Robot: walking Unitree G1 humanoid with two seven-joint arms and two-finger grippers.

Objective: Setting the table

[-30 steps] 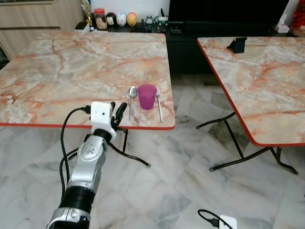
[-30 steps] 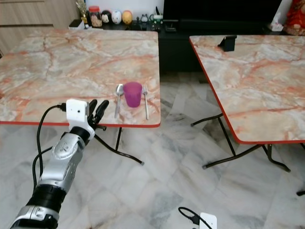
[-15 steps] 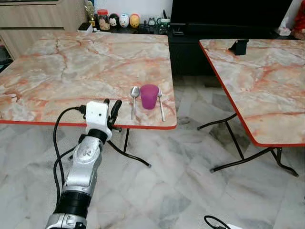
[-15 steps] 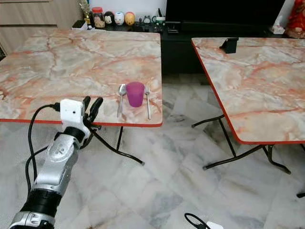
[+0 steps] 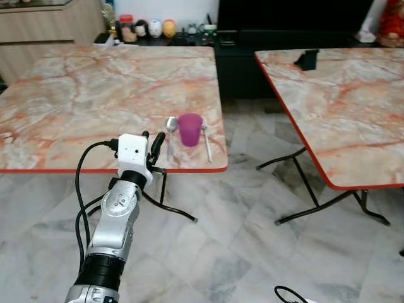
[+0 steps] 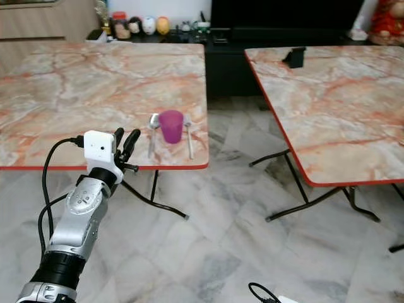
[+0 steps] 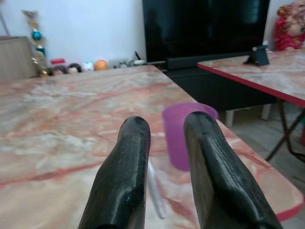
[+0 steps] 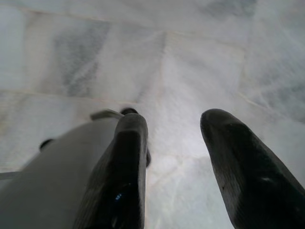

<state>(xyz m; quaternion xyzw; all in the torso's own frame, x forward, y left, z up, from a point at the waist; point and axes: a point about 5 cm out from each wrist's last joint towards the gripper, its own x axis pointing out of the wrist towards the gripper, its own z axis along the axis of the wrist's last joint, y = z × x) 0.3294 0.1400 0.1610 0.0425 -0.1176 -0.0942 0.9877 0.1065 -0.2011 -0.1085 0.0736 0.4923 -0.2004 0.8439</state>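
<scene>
You have 2 marble-topped counters ahead: the near one [image 5: 95, 88] on your left with a red edge, and a second counter [image 5: 341, 95] to the right, well apart across a gap of pale marble floor [image 5: 252, 240]. A dark TV unit [image 5: 278, 19] runs along the back wall, with a row of small figurines [image 5: 154, 28] at its left end.

Your left arm [image 5: 117, 221] reaches up to the near counter's front edge. The left tool [image 5: 153, 144] sits just over that edge, fingers [image 7: 131, 162] a little apart, gripping nothing.

The setting lies near the counter's front right corner: a purple cup [image 5: 190, 129] upright, a spoon [image 5: 169, 134] just beside it on the left, and what looks like a fork [image 5: 206, 137] just beside it on the right. The left tool is near the spoon, not touching.

Your right tool [image 8: 174, 157] hangs over the floor, fingers apart, empty.

A small dark stand [image 5: 307, 59] rests on the far counter.
</scene>
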